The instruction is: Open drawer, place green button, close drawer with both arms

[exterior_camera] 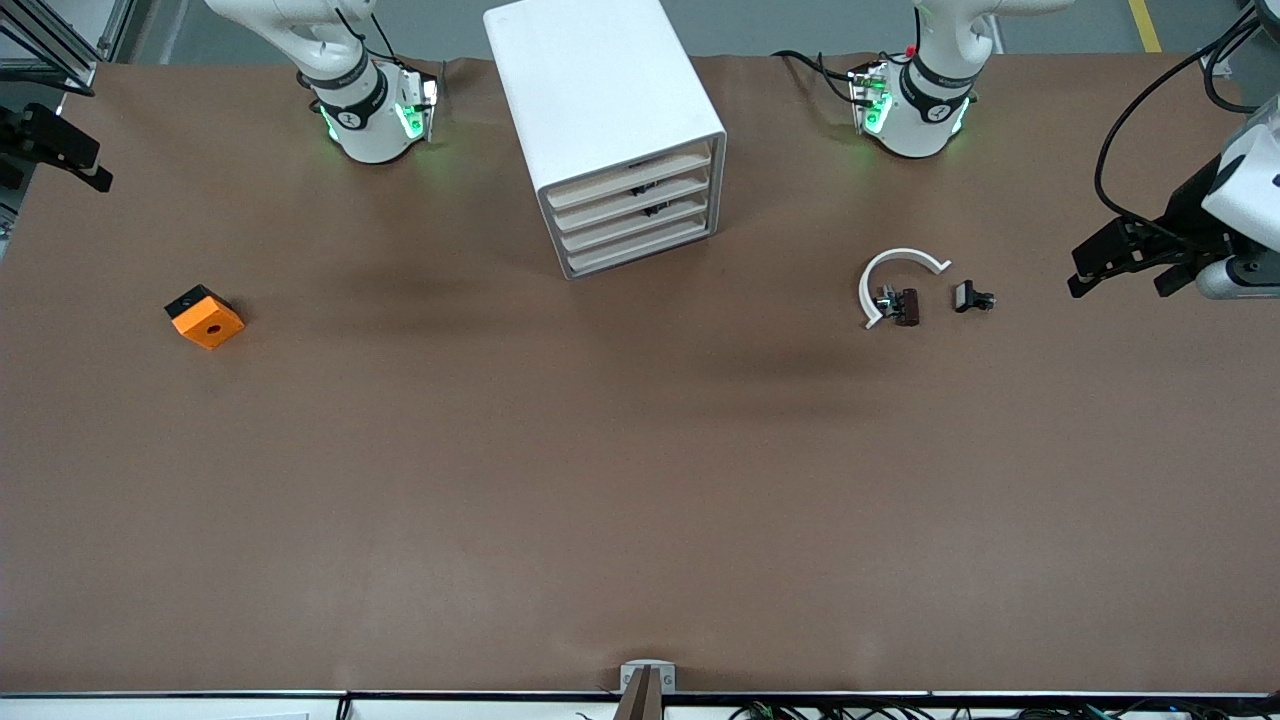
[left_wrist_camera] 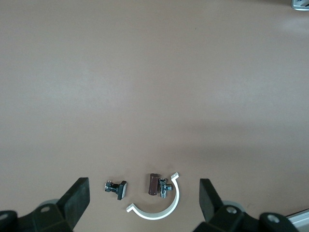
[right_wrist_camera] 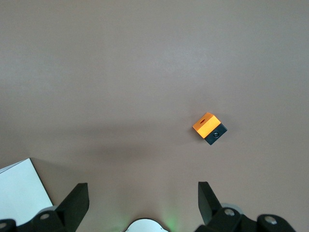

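Orange cube [exterior_camera: 205, 317] | white arc [exterior_camera: 897, 279] | cabinet [exterior_camera: 605, 130] shut | both pincers [exterior_camera: 1128, 259] [exterior_camera: 60, 150] open

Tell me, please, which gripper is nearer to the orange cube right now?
The right gripper. It hangs open at the right arm's end of the table, where the orange cube lies. The left gripper hangs open at the left arm's end, beside the white arc.

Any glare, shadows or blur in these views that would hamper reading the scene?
Front view: even light, soft dark shadow patches on the table, green glow at both arm bases, no glare. Left wrist view: small parts by the white arc sharp, faint shadow band. Right wrist view: orange cube crisp, broad soft shadow.
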Controlling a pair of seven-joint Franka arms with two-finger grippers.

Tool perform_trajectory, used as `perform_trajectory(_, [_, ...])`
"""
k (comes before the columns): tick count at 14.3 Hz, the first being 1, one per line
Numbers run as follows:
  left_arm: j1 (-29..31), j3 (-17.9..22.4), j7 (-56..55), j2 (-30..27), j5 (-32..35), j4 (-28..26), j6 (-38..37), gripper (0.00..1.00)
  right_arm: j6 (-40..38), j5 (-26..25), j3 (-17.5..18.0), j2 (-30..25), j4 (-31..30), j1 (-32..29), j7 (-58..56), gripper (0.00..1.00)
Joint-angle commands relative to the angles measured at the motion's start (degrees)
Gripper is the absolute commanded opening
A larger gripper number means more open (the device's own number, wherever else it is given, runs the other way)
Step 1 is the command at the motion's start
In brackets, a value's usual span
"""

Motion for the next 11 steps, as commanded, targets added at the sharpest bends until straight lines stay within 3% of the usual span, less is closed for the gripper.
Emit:
perform_trajectory(1, [-0.37, -0.09, -0.79, 0.5, 1.26, 1.45, -1.38, 1.0, -0.26, -0.08, 0.62, -0.75, -0.41, -0.74, 0.29, 1.0])
perform_trajectory(11, [-0.37, -0.18, -1.67, 0.51, 0.91, 1.45, -1.29, 1.0, 0.36, -0.08, 0.79, -0.75, -0.32, -0.56, 0.12, 1.0])
